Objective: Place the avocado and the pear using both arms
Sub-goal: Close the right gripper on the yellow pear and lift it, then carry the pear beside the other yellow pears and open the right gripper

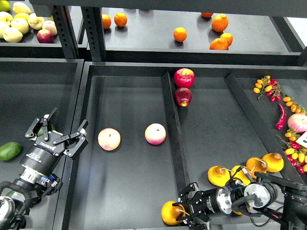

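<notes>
The green avocado [9, 151] lies in the left tray, at the view's left edge. My left gripper [58, 132] is open and empty, up and to the right of the avocado and apart from it, over the rim between the trays. A golden pear [171, 213] with a brown stem lies at the front of the middle tray. My right gripper [188, 206] points left at it, its fingers mostly closed at the pear's right side by the stem. Several more pears [219, 175] lie behind my right arm.
Two pink-yellow apples [109, 139] [155, 133] lie in the left compartment and two red apples [184, 77] by the black divider [172, 139]. Oranges [180, 34] and pale fruits [14, 21] sit on the back shelf. A red chilli [281, 116] and small tomatoes lie at right.
</notes>
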`<state>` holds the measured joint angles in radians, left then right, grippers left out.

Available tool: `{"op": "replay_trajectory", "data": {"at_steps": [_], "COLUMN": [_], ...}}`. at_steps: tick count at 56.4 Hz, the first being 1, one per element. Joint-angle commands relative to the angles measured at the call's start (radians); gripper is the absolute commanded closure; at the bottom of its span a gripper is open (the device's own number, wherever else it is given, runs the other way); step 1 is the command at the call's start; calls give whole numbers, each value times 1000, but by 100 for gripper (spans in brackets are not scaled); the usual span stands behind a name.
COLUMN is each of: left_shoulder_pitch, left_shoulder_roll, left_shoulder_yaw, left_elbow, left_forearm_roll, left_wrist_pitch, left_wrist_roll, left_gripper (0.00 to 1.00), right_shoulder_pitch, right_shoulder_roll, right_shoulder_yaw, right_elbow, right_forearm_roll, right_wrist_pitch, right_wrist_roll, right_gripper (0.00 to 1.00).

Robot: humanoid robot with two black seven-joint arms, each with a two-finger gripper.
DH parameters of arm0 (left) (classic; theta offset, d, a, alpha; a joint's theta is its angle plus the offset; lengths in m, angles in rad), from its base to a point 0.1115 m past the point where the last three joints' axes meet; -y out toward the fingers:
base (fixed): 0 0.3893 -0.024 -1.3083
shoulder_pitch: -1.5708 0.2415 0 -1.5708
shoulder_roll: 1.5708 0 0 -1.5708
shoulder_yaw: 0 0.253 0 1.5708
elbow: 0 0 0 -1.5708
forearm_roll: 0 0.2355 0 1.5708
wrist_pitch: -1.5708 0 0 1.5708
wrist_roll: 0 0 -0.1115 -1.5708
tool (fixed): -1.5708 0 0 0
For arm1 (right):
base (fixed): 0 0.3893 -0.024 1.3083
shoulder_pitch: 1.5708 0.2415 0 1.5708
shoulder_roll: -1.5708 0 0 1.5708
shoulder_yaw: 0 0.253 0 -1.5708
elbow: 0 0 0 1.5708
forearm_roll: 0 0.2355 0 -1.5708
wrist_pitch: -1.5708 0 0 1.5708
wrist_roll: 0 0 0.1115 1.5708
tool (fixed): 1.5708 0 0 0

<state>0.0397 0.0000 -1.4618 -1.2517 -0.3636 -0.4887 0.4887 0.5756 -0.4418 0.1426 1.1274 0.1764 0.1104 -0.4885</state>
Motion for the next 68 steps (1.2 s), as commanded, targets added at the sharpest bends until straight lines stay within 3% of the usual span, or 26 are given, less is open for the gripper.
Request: {"op": "replay_trajectory", "data": {"at_steps": [1, 42, 68], "left_shoulder_pitch": [0, 0, -1], "left_shoulder_roll": [0, 0, 0], "left_shoulder_yaw": [0, 5, 32], "left_elbow": [0, 2, 2], "left_forearm_roll": [0, 5, 18], "left_wrist_pitch": [0, 0, 0], "left_wrist_roll": [0, 0, 0], "left_gripper": [1, 1, 1], "right_shoulder_pitch": [-8, 1, -25], "right_shoulder_roll": [0, -6, -232], "right_shoulder_yaw": [6, 189, 249], "right_elbow": [5, 26, 146], "right_forearm_roll": [11, 18, 28], "right_wrist_pitch": [-1, -3, 8], "right_wrist_roll": [0, 0, 0], "right_gripper": [68, 68, 67]}}
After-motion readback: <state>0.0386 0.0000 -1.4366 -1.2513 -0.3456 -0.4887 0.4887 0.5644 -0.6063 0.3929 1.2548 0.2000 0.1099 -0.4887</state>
